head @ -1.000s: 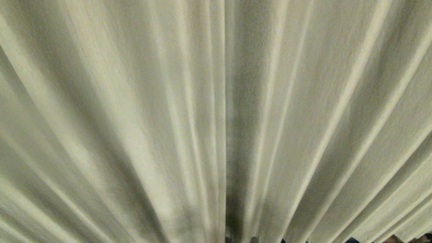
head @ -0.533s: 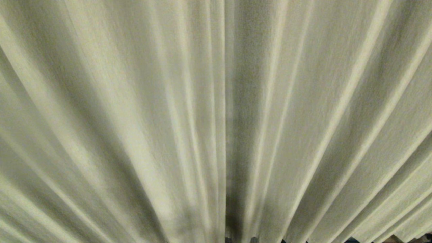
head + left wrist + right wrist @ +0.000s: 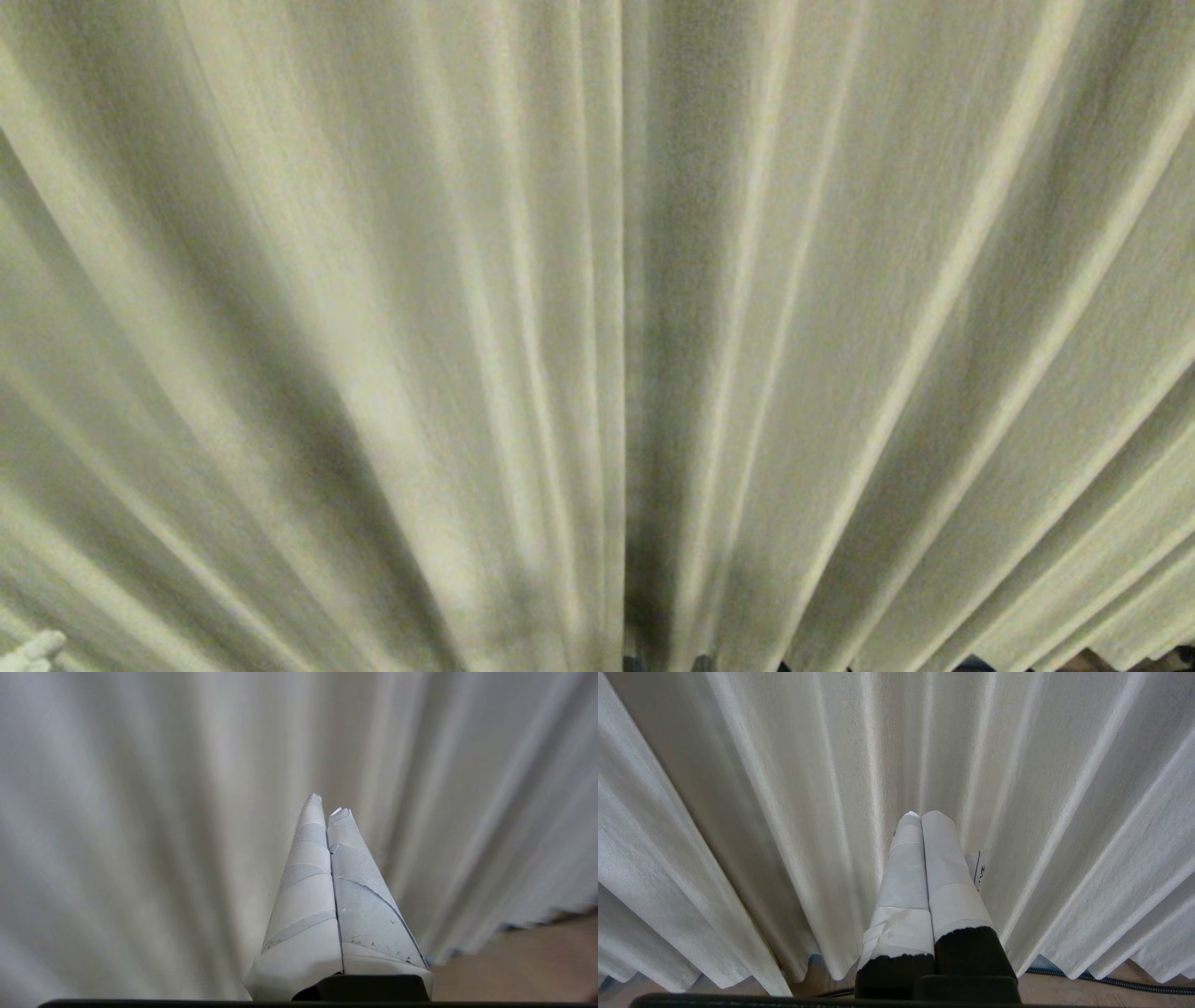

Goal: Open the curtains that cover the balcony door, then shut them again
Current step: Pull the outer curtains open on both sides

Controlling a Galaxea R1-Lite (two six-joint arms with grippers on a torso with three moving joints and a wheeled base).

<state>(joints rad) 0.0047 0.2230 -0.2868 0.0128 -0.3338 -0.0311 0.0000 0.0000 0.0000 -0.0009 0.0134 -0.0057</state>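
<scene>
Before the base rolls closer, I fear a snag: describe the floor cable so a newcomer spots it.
Follow the pleats of the cream curtains in the right wrist view down to their hem, where brown floor shows. Beside the shut right end effector runs the cable: thin, black, braided, the only dark line against pale fabric and floor.

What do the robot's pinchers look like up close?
Each end effector has two long fingers tapering to a point, wrapped in whitish tape. The left end effector is wrapped all the way down, its tape creased and speckled with small dark spots. The right end effector shows black finger bases below the torn tape edge, plus a small white tag with black print beside one finger.
</scene>
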